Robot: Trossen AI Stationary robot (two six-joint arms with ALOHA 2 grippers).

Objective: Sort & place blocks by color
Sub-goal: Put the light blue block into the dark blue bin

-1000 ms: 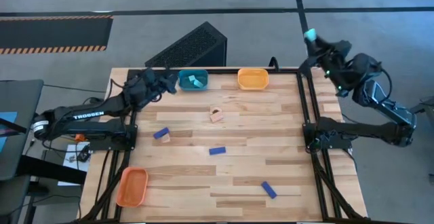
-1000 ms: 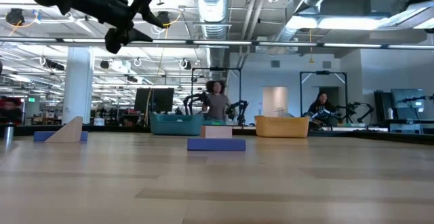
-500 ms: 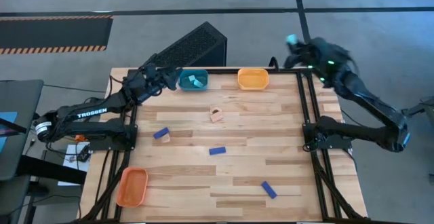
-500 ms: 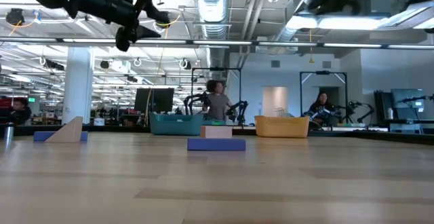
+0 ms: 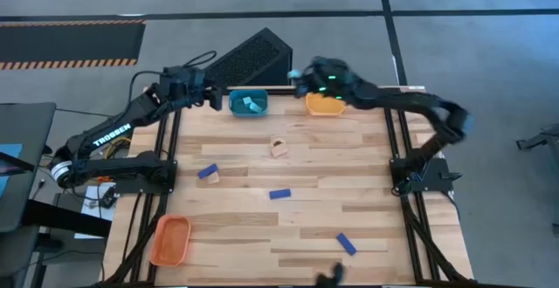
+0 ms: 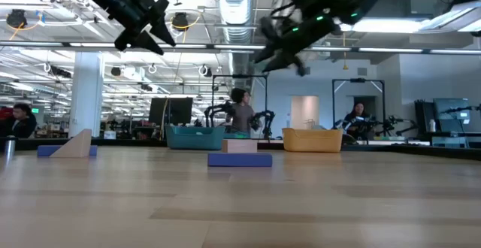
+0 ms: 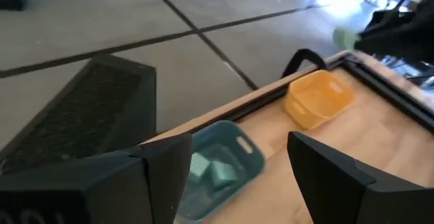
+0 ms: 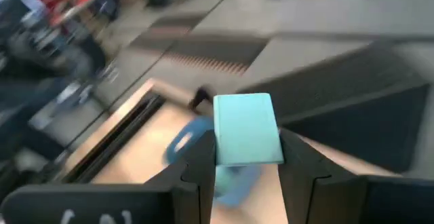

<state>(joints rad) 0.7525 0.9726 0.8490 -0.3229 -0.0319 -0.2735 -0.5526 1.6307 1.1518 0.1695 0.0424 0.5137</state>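
My right gripper (image 5: pixel 301 72) hangs high over the table's far edge, between the teal tray (image 5: pixel 249 103) and the far orange tray (image 5: pixel 326 103). It is shut on a light cyan block (image 8: pixel 247 129). My left gripper (image 5: pixel 210 96) is open, raised just left of the teal tray (image 7: pixel 227 157), which holds cyan blocks (image 7: pixel 210 171). Three dark blue blocks (image 5: pixel 207 171) (image 5: pixel 279 194) (image 5: pixel 347 244) lie flat on the table. A tan block (image 5: pixel 279 147) lies mid-table, and a tan wedge (image 6: pixel 75 144) sits beside the left blue block. My right gripper pinches the light cyan block between its two fingers (image 8: pixel 200 159), one on each opposite side face. The block's upper part (image 8: pixel 245 112) stands out past the fingertips. The fingers point toward the table's left. The block is lifted clear, high above the table.
A second orange tray (image 5: pixel 170 239) sits at the near left corner. A black grille box (image 5: pixel 249 59) lies just beyond the far edge, behind the teal tray. Metal frame rails (image 5: pixel 397 148) run along both sides. People stand in the room behind, in the low view.
My right arm has swung from beyond the table's right side toward the left along the far edge, carrying the cyan block, and now reaches between the two far trays. My left arm has lifted its elbow, and its gripper stays by the teal tray.
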